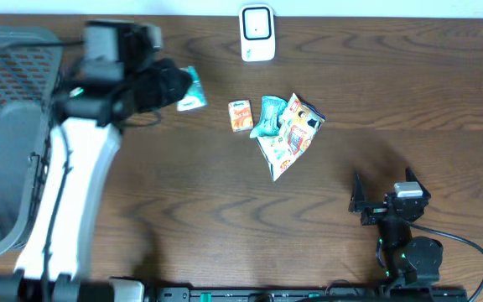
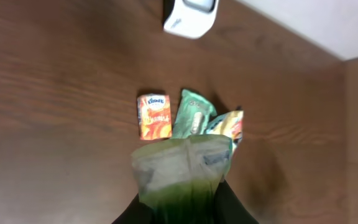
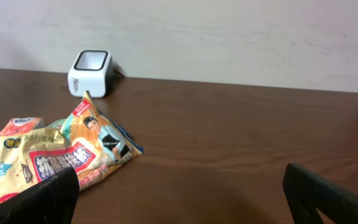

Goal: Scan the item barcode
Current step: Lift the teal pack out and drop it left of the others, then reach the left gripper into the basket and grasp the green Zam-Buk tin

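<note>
My left gripper [image 1: 177, 87] is shut on a pale green packet [image 1: 193, 90], held above the table left of the other items. In the left wrist view that packet [image 2: 182, 168] sticks out from between my black fingers [image 2: 238, 211]. The white barcode scanner [image 1: 257, 33] stands at the table's far edge, to the right of the held packet. An orange tissue pack [image 1: 241, 116], a teal packet [image 1: 268, 116] and a colourful snack bag [image 1: 294, 132] lie together mid-table. My right gripper [image 1: 382, 201] rests open near the front, nothing between its fingers [image 3: 45, 199].
A grey mesh basket [image 1: 7, 126] fills the left edge of the table beside my left arm. A pale wall [image 3: 229, 37] rises right behind the scanner [image 3: 91, 73]. Bare wood lies between the snack bag [image 3: 61, 155] and my right gripper [image 3: 185, 202].
</note>
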Controlling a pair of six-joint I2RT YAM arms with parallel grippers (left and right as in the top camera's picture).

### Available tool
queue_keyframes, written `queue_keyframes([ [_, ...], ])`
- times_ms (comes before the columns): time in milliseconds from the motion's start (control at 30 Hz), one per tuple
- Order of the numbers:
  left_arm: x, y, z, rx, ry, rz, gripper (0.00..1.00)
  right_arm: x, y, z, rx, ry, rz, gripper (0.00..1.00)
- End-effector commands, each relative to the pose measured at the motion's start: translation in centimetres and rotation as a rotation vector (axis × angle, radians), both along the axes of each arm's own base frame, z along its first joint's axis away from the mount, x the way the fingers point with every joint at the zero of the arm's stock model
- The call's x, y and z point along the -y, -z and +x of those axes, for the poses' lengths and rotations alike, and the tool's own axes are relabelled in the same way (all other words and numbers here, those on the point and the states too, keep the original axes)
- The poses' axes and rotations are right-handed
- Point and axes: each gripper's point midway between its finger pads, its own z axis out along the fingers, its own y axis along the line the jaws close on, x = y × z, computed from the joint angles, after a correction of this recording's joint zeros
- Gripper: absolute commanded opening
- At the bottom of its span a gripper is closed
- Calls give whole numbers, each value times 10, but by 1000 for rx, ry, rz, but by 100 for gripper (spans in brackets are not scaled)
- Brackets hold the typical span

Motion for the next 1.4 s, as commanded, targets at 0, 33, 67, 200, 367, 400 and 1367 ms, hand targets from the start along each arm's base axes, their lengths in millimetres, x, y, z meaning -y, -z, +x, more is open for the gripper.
queue_keyframes([
  [0, 26, 42, 16, -63, 54, 51, 31, 2, 0, 0, 0, 8, -8, 99],
  [33, 32, 52, 19, -78, 68, 55, 42, 2, 0, 0, 0, 9, -8, 99],
  [67, 38, 61, 21, -94, 81, 59, 52, 2, 0, 0, 0, 8, -8, 99],
  [200, 44, 81, 24, -134, 93, 68, 65, 2, 0, 0, 0, 8, -8, 99],
  [367, 23, 59, 31, -81, 51, 61, 78, 2, 0, 0, 0, 8, -8, 99],
  [400, 13, 47, 33, -51, 35, 62, 79, 2, 0, 0, 0, 8, -8, 99],
  [1367, -390, -17, -96, -1, -861, 318, 81, 2, 0, 0, 0, 8, -8, 99],
])
